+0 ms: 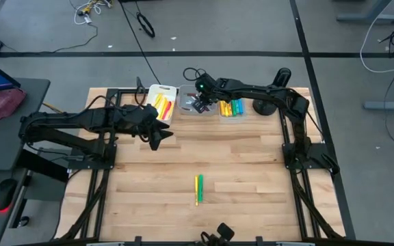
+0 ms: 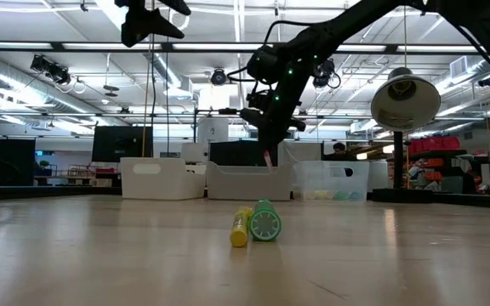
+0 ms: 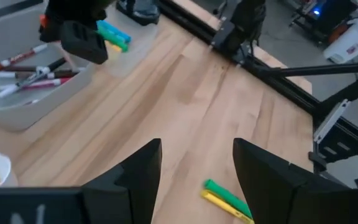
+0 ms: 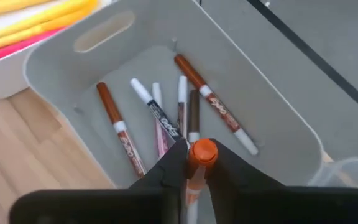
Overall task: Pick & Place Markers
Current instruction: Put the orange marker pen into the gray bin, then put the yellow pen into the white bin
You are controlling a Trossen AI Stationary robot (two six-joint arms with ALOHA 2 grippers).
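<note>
My right gripper point(image 1: 200, 102) hangs over the middle grey bin point(image 4: 253, 106) at the table's far side, shut on a marker with an orange-brown cap point(image 4: 202, 152). Several brown and dark dry-erase markers point(image 4: 166, 118) lie on that bin's floor. A green marker point(image 1: 200, 186) and a yellow marker point(image 1: 196, 190) lie side by side on the table near its front middle. They also show in the low view point(image 2: 264, 223) and in the left wrist view point(image 3: 227, 198). My left gripper point(image 3: 197, 168) is open and empty above the table point(image 1: 157, 133), in front of the white bin. My right gripper pinches the marker between its two fingers just behind the orange-brown cap point(image 4: 197, 168). The fingers point down and the marker runs across them, its cap end pointing up toward the wrist camera. It hangs upright, clear above the grey bin's floor point(image 2: 268, 159).
A white bin point(image 1: 163, 102) with yellow, orange and red markers stands left of the grey bin. A clear bin point(image 1: 232, 108) with green, yellow and blue markers stands right of it. Black frame rails point(image 1: 289, 147) run along the table's sides. Bare wood lies in the middle.
</note>
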